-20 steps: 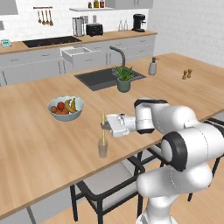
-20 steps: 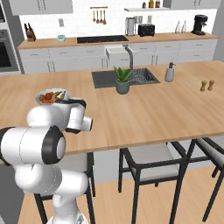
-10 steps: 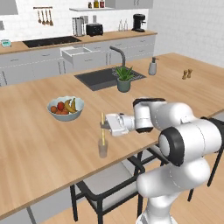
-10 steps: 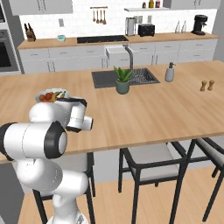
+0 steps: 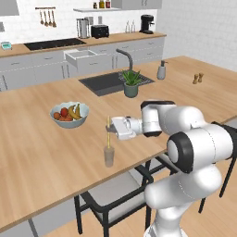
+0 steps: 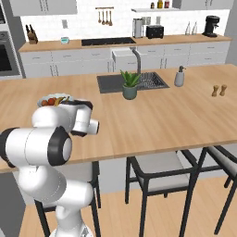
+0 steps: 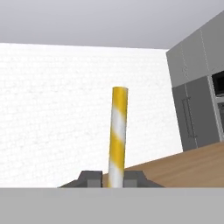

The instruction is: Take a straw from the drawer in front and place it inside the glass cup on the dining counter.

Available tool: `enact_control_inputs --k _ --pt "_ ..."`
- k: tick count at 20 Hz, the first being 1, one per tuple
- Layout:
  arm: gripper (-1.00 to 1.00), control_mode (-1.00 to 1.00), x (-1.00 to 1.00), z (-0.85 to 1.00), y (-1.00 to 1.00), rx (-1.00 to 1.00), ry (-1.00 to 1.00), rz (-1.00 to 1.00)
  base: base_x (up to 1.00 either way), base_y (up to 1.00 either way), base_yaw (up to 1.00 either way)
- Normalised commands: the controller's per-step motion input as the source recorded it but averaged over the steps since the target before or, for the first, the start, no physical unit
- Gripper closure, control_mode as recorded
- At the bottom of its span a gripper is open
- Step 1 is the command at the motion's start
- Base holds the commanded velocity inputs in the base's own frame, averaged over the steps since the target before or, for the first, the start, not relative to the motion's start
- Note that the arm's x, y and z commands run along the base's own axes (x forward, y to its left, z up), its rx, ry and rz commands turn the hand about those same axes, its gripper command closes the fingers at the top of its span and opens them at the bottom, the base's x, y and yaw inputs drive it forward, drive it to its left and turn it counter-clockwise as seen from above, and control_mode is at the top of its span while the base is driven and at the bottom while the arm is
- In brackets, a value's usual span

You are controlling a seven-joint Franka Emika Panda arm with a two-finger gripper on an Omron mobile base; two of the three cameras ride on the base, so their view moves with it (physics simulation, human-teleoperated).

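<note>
Fingers (image 7: pixel 108 178) clamp straw (image 5: pixel 109 131) upright above glass cup (image 5: pixel 109 156) | fruit bowl (image 5: pixel 69 115) nearby

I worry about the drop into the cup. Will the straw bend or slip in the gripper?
The straw stands straight and upright between the fingertips, so it probably stays stiff. It looks thin, smooth and round, so it may slide if the gripper loosens above the glass cup.

A rendered home kitchen: wooden island desk (image 5: pixel 32 152) with black sink (image 5: pixel 106 82) and fruit bowl (image 5: pixel 69 115); behind it, grey cabinets (image 6: pixel 46 62), hob (image 6: pixel 109 41), toaster (image 6: pixel 154 31), coffee machine (image 6: pixel 211 25), hanging utensils (image 6: pixel 104 16), white tiled wall (image 6: pixel 83 21).
</note>
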Motion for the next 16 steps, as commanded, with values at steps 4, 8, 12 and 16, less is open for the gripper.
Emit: enact_control_inputs --k 4,8,12,16 --pt "1.00 -1.00 0.00 0.04 0.00 0.00 0.00 0.00 0.00 0.00 0.00" --pt "1.00 -1.00 0.00 0.00 0.00 0.00 0.00 -0.01 0.00 0.00 0.00" --pt "1.00 -1.00 0.00 -0.05 0.00 0.00 0.00 -0.01 0.00 0.00 0.00" --pt "1.00 -1.00 0.00 -0.16 0.00 0.00 0.00 -0.01 0.00 0.00 0.00"
